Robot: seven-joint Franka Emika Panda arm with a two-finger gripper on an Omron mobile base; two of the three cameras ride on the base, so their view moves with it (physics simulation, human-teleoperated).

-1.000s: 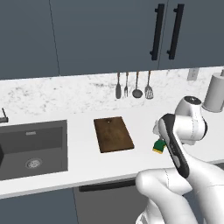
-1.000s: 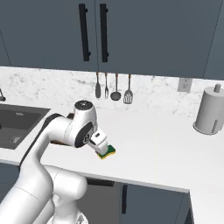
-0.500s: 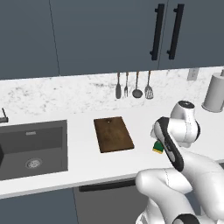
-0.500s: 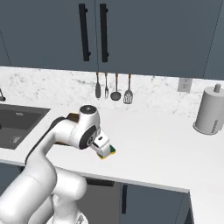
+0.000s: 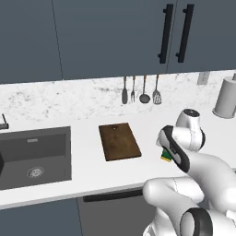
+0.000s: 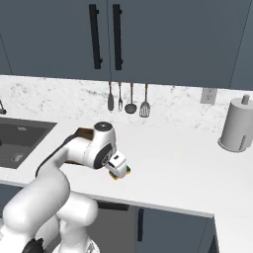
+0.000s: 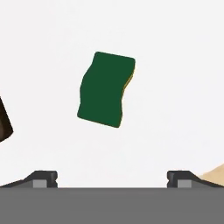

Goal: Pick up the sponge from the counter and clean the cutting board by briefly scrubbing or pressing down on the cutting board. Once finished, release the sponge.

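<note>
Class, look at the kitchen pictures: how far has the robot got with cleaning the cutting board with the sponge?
Done: the gripper is poised above the sponge, jaws open wide. In hand: lining up to grasp; the sponge lies flat on the counter, not gripped. Left: grasp it, carry it to the cutting board, press or scrub, then release.

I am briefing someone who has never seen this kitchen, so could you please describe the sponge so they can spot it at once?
On the white counter, look right of the dark brown cutting board. The sponge lies there on bare worktop, apart from the board, under the arm's open tool. It is a small block, green on top with a yellow base.
</note>
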